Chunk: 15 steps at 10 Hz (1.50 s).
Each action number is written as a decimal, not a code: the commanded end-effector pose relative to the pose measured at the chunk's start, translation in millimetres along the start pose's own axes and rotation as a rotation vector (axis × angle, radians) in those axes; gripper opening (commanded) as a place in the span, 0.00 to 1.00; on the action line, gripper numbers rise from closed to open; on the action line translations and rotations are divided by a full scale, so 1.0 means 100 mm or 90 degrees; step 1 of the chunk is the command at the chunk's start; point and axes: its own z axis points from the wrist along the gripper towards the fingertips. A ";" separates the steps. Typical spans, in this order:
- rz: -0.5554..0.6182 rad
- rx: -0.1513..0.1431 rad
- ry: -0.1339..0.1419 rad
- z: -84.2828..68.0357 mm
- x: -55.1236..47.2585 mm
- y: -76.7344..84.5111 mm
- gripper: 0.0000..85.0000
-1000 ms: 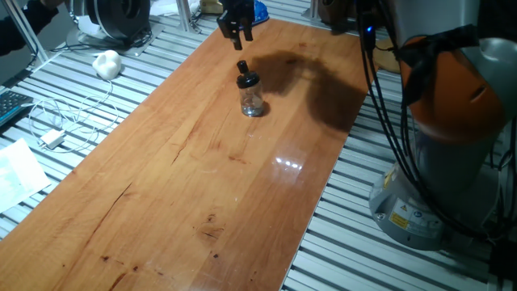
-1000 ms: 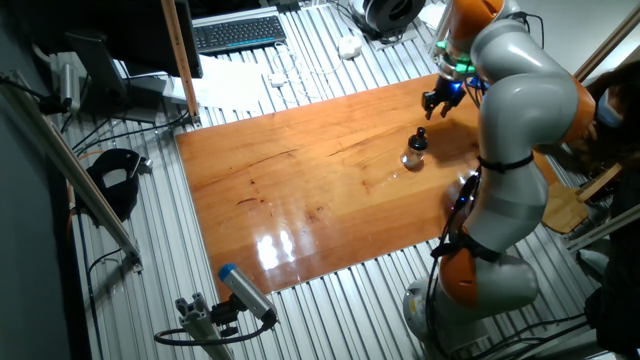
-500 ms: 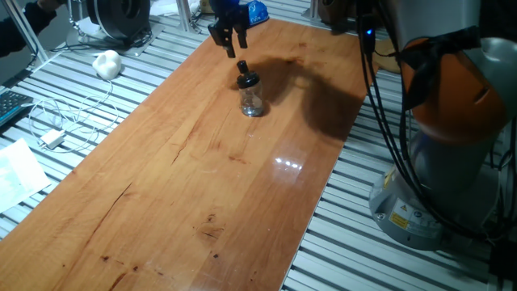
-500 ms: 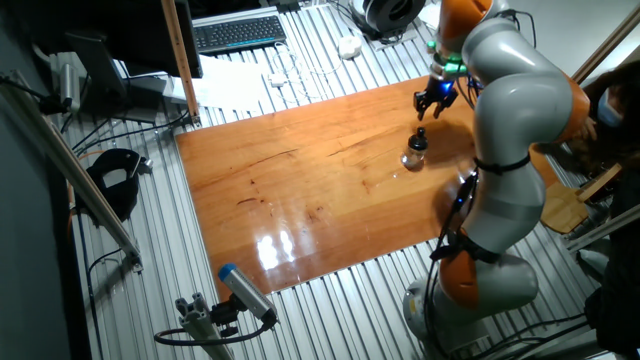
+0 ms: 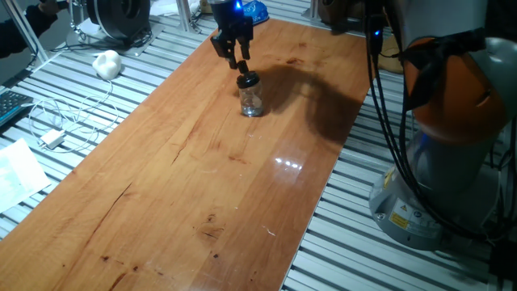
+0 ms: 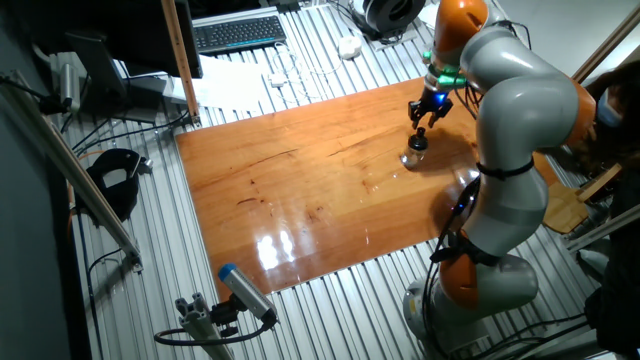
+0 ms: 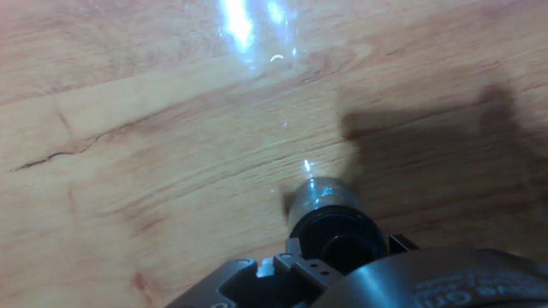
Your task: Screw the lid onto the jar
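One jar [image 5: 252, 100], one lid [image 5: 247, 80], one gripper [image 5: 235, 59], one worktop [image 5: 202, 178], one keyboard [image 6: 238, 33].

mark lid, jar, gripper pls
lid [image 5: 247, 79]: one fixed view, black cap's side.
jar [image 5: 252, 102]: one fixed view, middle of glass body.
gripper [image 5: 240, 63]: one fixed view, between fingertips, just above the lid.

You have a glossy, smooth wooden counter [image 5: 202, 162] with grain streaks, a clear glass jar [image 5: 252, 100], and a matt black lid [image 5: 247, 80].
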 end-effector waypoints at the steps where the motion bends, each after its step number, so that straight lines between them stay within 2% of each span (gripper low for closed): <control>1: 0.000 -0.001 -0.001 0.01 0.01 0.00 0.60; 3: -0.003 0.000 -0.001 -0.03 0.02 -0.01 0.60; 4: -0.004 0.000 -0.001 -0.05 0.02 -0.02 0.40; 6: -0.004 -0.002 0.001 -0.03 0.01 -0.02 0.40; 8: -0.006 -0.005 0.013 -0.02 0.01 -0.02 0.40; 10: -0.016 -0.006 0.017 -0.04 0.02 -0.03 0.40; 12: -0.041 -0.011 0.017 -0.08 0.04 -0.03 0.00; 13: -0.052 -0.011 0.014 -0.11 0.05 -0.03 0.00; 15: -0.067 -0.007 -0.009 -0.18 0.10 -0.03 0.00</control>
